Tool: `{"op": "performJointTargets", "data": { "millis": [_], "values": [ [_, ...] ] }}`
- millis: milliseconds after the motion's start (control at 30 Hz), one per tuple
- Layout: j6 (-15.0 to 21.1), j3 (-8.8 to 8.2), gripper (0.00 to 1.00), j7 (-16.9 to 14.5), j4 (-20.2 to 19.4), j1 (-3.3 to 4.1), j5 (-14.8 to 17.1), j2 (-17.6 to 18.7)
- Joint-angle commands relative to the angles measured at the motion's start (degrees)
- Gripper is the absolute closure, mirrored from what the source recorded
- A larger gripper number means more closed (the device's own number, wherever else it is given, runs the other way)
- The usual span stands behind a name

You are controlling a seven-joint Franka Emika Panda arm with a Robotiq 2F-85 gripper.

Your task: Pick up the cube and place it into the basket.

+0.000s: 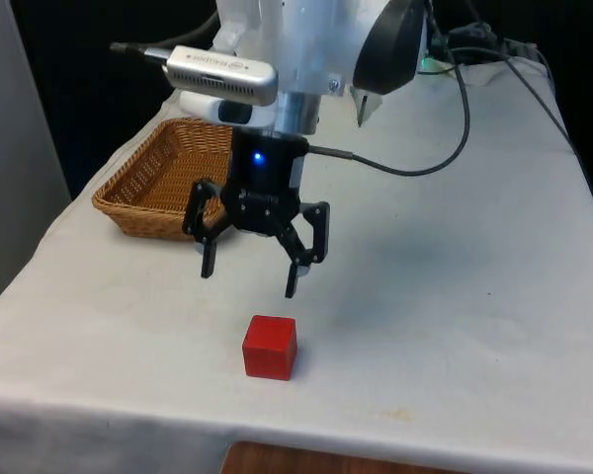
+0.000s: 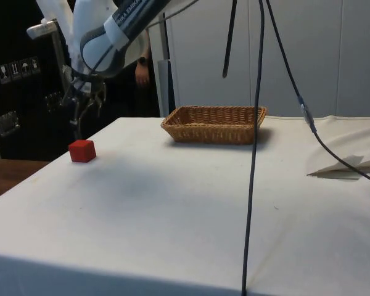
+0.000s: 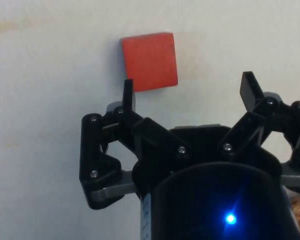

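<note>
Cube (image 1: pixel 270 347), one and red, sits on the counter (image 1: pixel 455 296) near its front edge, apart from the tool (image 1: pixel 248 281) hanging above with fingers spread and empty. The wrist view shows one fingertip (image 3: pixel 128 92) overlapping the cube's edge. One wicker basket (image 2: pixel 214 123) stands well apart; the side view hides its inside.

Text legible ("EMIKA" on the arm)
</note>
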Motion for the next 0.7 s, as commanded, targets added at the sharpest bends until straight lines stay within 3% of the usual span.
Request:
{"op": "performJointTargets", "data": {
  "millis": [0,100,133,200,367,400,433,667],
  "values": [
    [0.7,0.29,0.00,-0.2,0.7,-0.23,0.2,0.6],
    [2.1,0.40,0.00,-0.2,1.4,-0.34,0.3,1.3],
    [1.7,0.00,0.00,0.1,0.9,0.00,0.1,0.9],
    [3.3,0.63,0.00,-0.3,2.1,-0.52,0.7,2.1],
    [4.5,0.80,0.00,-0.5,3.7,-0.57,1.7,3.9],
    [4.3,0.00,0.00,0.1,3.3,-0.06,1.4,3.5],
    [4.6,0.86,0.00,-0.5,4.0,-0.57,1.8,4.2],
    [5.4,1.32,0.00,-0.6,5.4,-0.52,3.1,6.1]
  ]
}}
